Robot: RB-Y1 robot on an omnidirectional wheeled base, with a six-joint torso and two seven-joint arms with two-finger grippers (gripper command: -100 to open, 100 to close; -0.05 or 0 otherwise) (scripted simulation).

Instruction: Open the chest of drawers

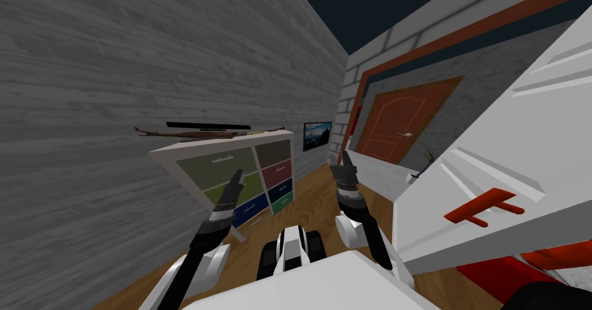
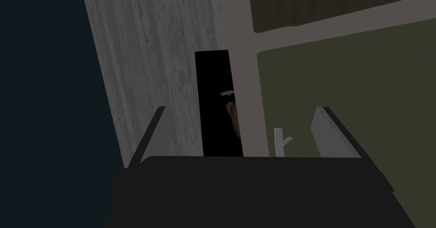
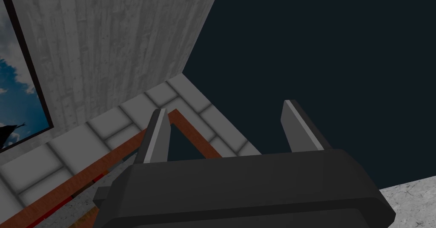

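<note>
Standing against the grey plank wall ahead and to my left: chest of drawers (image 1: 202,168), pale frame, two columns of coloured fronts. The left column runs dull olive, brighter olive, then blue. The right column runs dark brown, maroon, dark blue, then green. On its top lie a flat black slab (image 1: 202,126) and a brown stick-like thing (image 1: 182,133).

Left claw (image 1: 237,176) is raised in front of the left column and overlaps the brighter olive front in the head view. Whether it touches the chest cannot be told. Its fingers stand apart with nothing between them.

Left wrist view: claw (image 2: 242,108) looks along the chest's face.
- The pale frame post (image 2: 249,89) runs between the fingers.
- The dull olive front (image 2: 340,76) lies behind one finger.
- A small pale handle (image 2: 279,142) sits on that front, close to the claw's body.
- The end of the black slab (image 2: 215,110) shows beside the frame.

Right claw (image 1: 347,157) is held up on my right, well apart from the chest, pointing away from it. Right wrist view: fingers (image 3: 157,136) spread, empty.

Surroundings:
- wooden floor (image 1: 312,194) under the chest
- framed picture (image 1: 317,134) on the wall just past the chest
- reddish-brown door (image 1: 399,121) further back
- large white panel (image 1: 509,150) close on my right, carrying a red handle (image 1: 485,205)
</note>
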